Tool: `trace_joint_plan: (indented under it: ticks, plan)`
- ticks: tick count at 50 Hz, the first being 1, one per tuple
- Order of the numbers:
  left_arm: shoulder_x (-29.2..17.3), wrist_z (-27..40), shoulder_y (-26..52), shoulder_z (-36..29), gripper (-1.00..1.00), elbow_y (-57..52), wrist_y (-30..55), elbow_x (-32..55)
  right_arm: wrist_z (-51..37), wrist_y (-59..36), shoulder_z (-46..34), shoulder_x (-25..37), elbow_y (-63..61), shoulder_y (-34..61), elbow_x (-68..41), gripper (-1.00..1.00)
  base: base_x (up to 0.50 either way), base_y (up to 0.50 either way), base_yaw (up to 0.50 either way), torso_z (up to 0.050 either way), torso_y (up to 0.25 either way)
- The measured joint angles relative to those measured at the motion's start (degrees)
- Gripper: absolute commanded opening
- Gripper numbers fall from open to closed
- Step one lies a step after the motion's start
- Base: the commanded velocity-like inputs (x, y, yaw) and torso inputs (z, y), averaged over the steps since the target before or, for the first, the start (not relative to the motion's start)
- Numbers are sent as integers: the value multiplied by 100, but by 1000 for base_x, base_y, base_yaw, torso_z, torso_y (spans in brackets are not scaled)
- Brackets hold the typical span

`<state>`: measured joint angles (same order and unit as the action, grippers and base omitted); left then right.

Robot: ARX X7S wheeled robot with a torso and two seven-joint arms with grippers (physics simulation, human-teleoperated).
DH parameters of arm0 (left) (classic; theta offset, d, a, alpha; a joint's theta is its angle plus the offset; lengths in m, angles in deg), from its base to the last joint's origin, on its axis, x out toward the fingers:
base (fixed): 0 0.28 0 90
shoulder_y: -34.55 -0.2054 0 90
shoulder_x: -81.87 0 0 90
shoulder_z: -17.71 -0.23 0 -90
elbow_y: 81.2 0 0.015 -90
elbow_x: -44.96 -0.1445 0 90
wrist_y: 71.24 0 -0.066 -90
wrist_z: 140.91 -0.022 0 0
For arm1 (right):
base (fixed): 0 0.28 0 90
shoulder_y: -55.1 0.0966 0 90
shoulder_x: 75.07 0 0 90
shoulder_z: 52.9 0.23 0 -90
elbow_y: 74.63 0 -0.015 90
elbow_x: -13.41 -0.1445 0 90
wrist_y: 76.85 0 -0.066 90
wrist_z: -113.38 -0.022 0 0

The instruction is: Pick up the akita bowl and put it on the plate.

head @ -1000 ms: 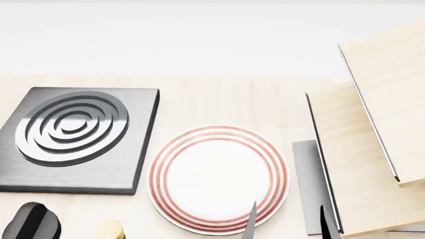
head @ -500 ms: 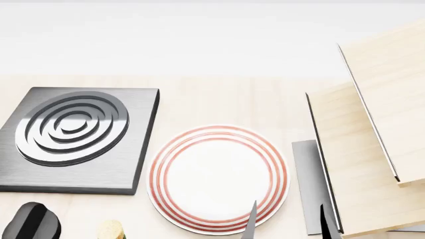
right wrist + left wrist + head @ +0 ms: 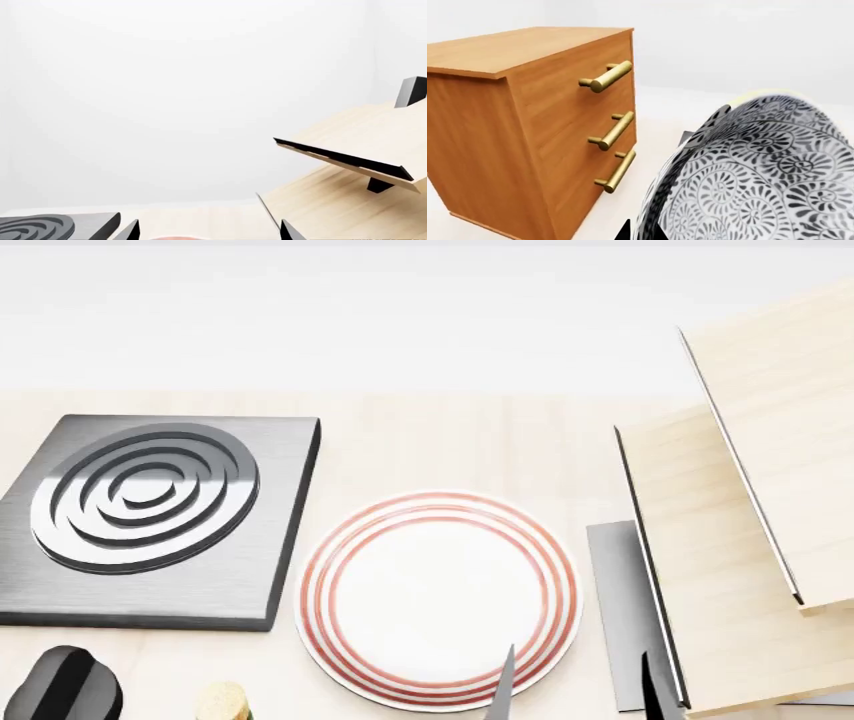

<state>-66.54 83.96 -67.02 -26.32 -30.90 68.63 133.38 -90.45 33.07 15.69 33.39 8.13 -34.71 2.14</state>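
Note:
The akita bowl [image 3: 760, 175], white with a dense dark floral pattern and a pale rim, fills the lower right of the left wrist view. It is tipped on its side, and my left gripper [image 3: 639, 233] is shut on its wall, one dark fingertip on each side. In the head view the plate [image 3: 439, 598], white with red rings, lies flat in the middle of the light wooden counter. My right gripper [image 3: 581, 690] stands open at the plate's near right edge, holding nothing. The right wrist view shows only a red sliver of the plate [image 3: 175, 238]. The bowl itself does not show in the head view.
A black square stove burner [image 3: 147, 515] lies left of the plate. A slanted pale wooden rack [image 3: 747, 540] and a grey panel [image 3: 611, 610] stand to its right. The stove's black knob shows bottom left. A brown drawer cabinet [image 3: 527, 125] stands beside the bowl.

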Motion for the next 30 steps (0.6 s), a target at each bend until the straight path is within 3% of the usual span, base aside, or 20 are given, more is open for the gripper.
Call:
trace_joint_plan:
  ticks: [17, 30]
  plan:
    - [-156, 91, 1276, -903, -100, 279, -798, 150, -4, 19, -35, 17, 8, -1, -13, 100, 0, 0, 0, 0, 0]
    - [-204, 412, 3503, -2836, -100, 1037, -1174, 625, -7, 19, -49, 48, -40, -8, -43, 100, 0, 0, 0, 0, 0]
